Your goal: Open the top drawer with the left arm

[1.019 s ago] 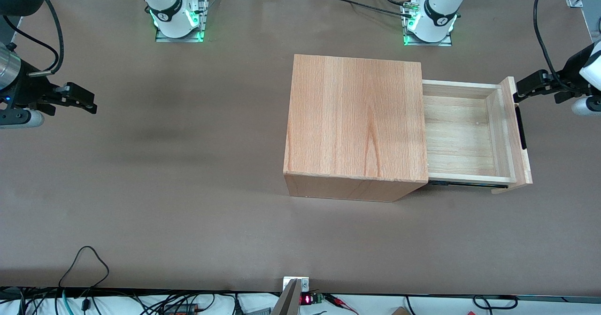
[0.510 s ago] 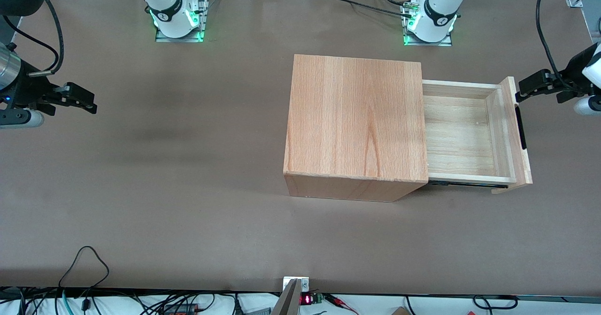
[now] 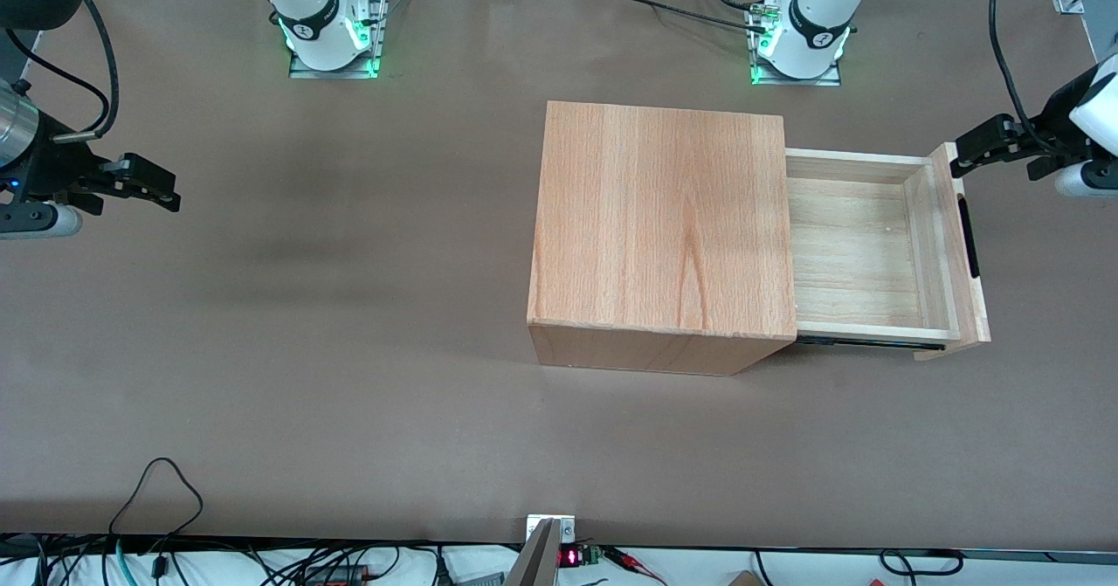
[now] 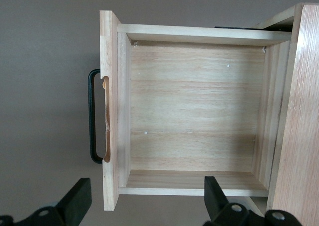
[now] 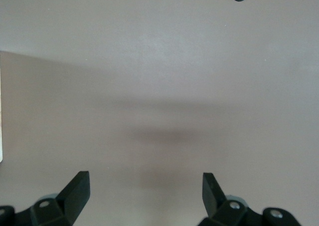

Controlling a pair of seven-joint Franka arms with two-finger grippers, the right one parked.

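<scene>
The top drawer point(image 3: 860, 250) stands pulled well out of the wooden box body point(image 3: 664, 219), its pale plywood inside point(image 4: 194, 111) bare. A long black bar handle point(image 3: 968, 237) point(image 4: 92, 116) runs along the thick front panel point(image 4: 109, 111). The left arm's gripper point(image 3: 956, 162) point(image 4: 147, 193) hovers open above the front panel's corner that lies farther from the front camera, apart from the handle. Nothing sits between its black fingers point(image 4: 79, 196).
The box sits on a brown table point(image 3: 349, 350). Two arm bases with green lights point(image 3: 332, 44) point(image 3: 799, 49) are mounted along the table edge farthest from the front camera. Loose cables point(image 3: 157, 481) lie at the nearest edge.
The left arm's gripper has drifted a little farther from the front camera, off the handle end toward the panel's corner. The drawer has not moved.
</scene>
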